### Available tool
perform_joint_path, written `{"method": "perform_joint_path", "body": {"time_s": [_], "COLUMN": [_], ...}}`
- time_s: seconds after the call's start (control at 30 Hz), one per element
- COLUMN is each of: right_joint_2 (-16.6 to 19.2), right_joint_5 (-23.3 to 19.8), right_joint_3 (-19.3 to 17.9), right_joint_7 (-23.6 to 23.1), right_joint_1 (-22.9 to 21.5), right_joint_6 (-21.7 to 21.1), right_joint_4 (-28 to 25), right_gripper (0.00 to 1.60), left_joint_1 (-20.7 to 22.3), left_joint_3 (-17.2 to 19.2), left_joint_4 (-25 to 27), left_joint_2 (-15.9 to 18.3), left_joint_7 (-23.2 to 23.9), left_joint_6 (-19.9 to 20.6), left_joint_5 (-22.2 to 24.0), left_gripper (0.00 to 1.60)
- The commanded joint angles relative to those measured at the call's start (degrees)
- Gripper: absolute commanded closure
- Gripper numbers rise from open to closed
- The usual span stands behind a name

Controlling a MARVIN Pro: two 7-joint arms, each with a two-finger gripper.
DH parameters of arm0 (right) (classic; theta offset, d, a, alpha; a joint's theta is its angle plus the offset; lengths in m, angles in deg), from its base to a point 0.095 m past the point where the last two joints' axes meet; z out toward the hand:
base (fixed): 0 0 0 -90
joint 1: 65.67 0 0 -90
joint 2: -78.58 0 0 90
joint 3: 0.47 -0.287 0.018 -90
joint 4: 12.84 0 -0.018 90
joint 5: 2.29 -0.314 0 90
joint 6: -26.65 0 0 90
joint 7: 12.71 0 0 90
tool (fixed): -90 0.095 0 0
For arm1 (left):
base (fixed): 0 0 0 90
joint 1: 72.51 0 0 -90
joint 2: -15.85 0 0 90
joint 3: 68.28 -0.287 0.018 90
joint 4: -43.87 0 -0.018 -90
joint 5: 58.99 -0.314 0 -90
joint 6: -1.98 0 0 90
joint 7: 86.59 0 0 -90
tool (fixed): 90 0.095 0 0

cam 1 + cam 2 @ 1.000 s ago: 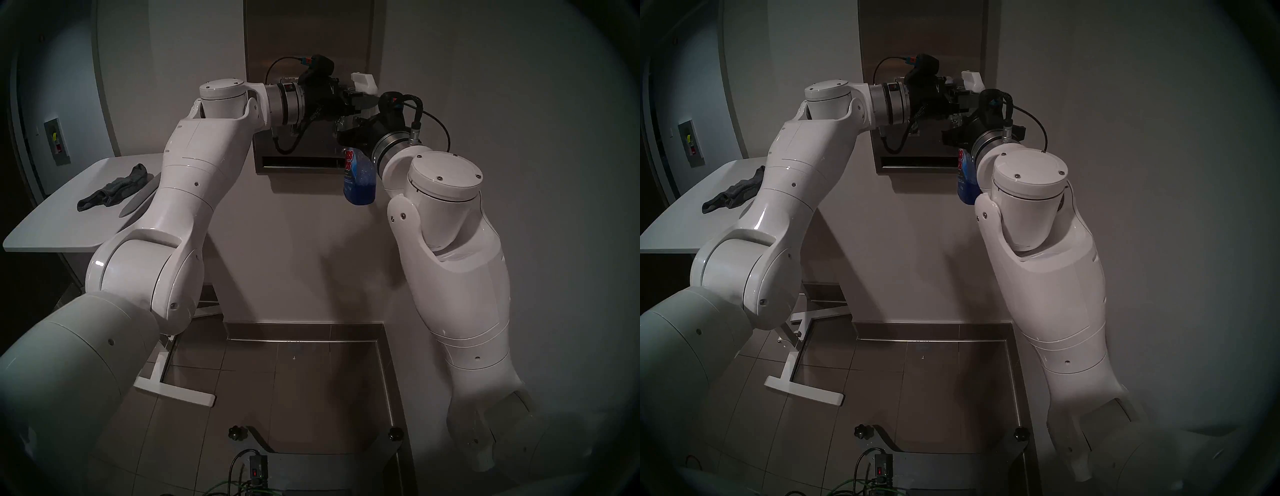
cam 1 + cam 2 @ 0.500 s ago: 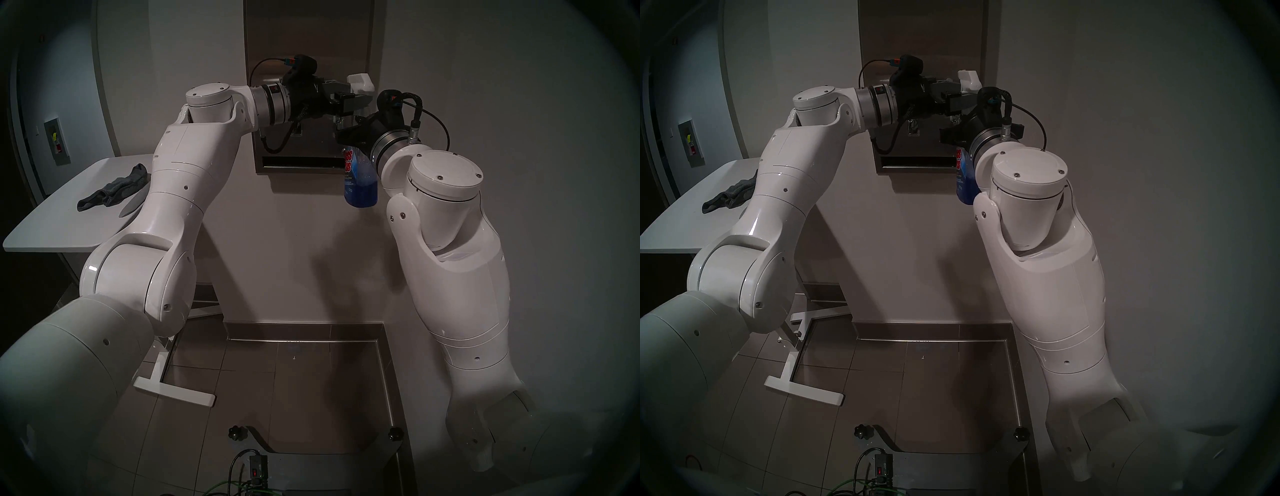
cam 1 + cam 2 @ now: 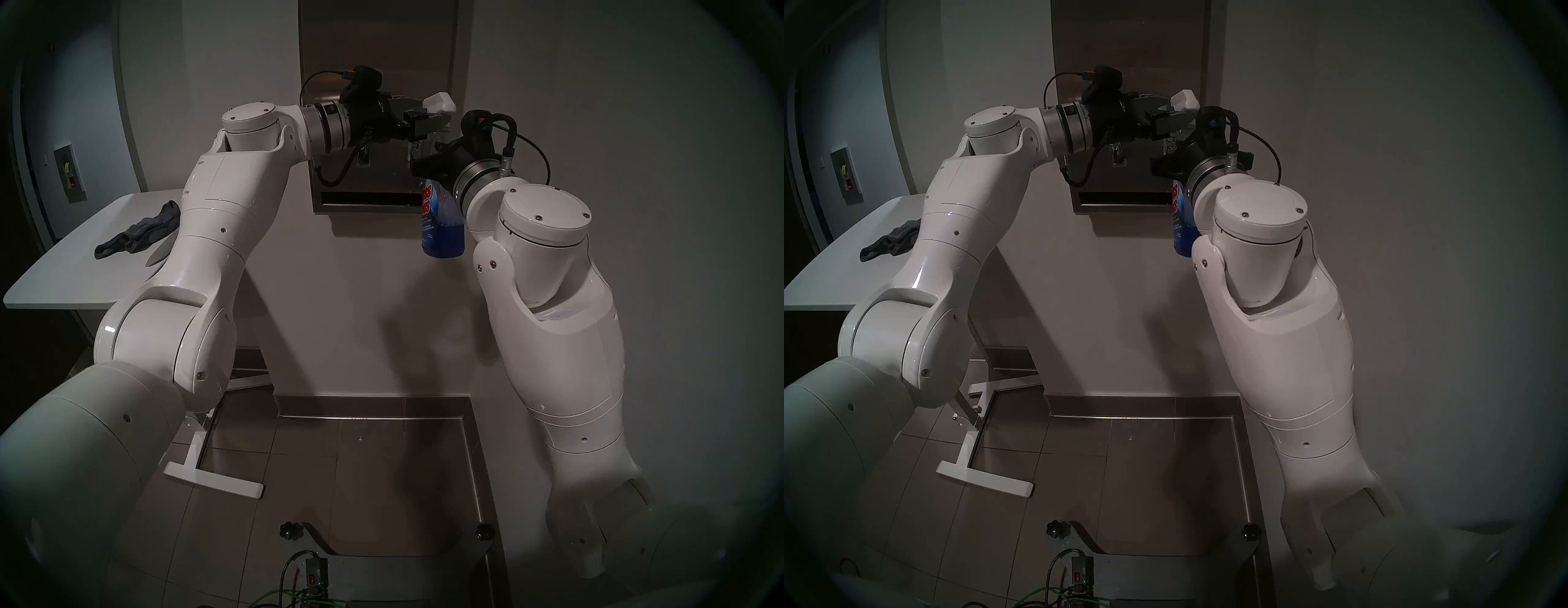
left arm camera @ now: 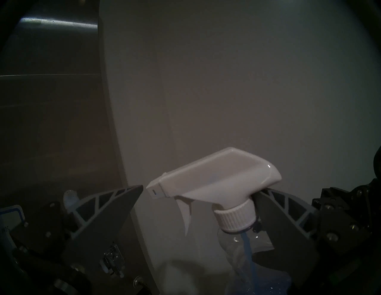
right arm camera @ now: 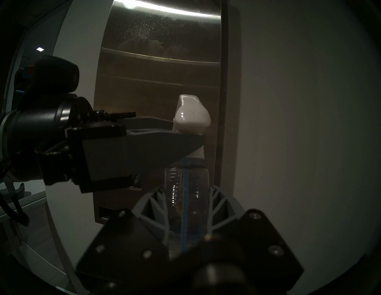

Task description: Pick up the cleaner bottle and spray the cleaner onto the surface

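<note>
The cleaner bottle (image 3: 443, 229) hangs upright in front of the steel dispenser panel (image 3: 377, 42), with blue liquid (image 3: 445, 244) in its lower part. My right gripper (image 5: 186, 191) is shut on the bottle's clear neck (image 5: 185, 185). My left gripper (image 4: 204, 188) is open around the white trigger head (image 4: 216, 175). One of its fingers (image 4: 278, 216) touches the screw collar, and the other finger (image 4: 111, 216) stands apart from the nozzle. Whitish spray specks and a foamy patch (image 5: 144, 39) sit high on the panel. The head views show the trigger head (image 3: 1185, 101) and both grippers (image 3: 428, 121) (image 3: 428, 163).
A white table (image 3: 51, 276) with a grey cloth (image 3: 140, 231) stands at the left, partly behind my left arm. The table's white foot (image 3: 212, 479) lies on the tiled floor. The panel's bottom slot (image 3: 369, 198) is beside the bottle. White wall lies to the right.
My left arm has drawn back to the left and its wrist has risen a little. The bottle's white head has tilted and the bottle sits slightly lower. My right arm has hardly moved.
</note>
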Motion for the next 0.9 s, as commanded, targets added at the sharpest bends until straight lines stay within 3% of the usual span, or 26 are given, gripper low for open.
{"method": "perform_joint_path", "body": {"time_s": [0.0,0.6,0.87], "right_joint_2": [0.0,-0.1,-0.1], "right_joint_5": [1.0,0.9,1.0], "right_joint_3": [-0.8,-0.8,-0.8], "right_joint_7": [0.3,0.3,0.3], "right_joint_1": [-3.1,-3.1,-3.1], "right_joint_6": [2.0,2.0,2.0], "right_joint_4": [-3.3,-3.2,-3.2], "right_gripper": [1.60,1.60,1.60], "left_joint_1": [2.6,3.1,3.3], "left_joint_3": [1.0,1.0,1.1], "left_joint_4": [-0.3,-1.3,-2.0], "left_joint_2": [0.1,0.4,0.2], "left_joint_7": [-1.2,0.4,0.9], "left_joint_6": [-0.8,-1.0,1.2], "left_joint_5": [-0.1,0.6,1.3], "left_gripper": [0.00,0.00,0.00]}}
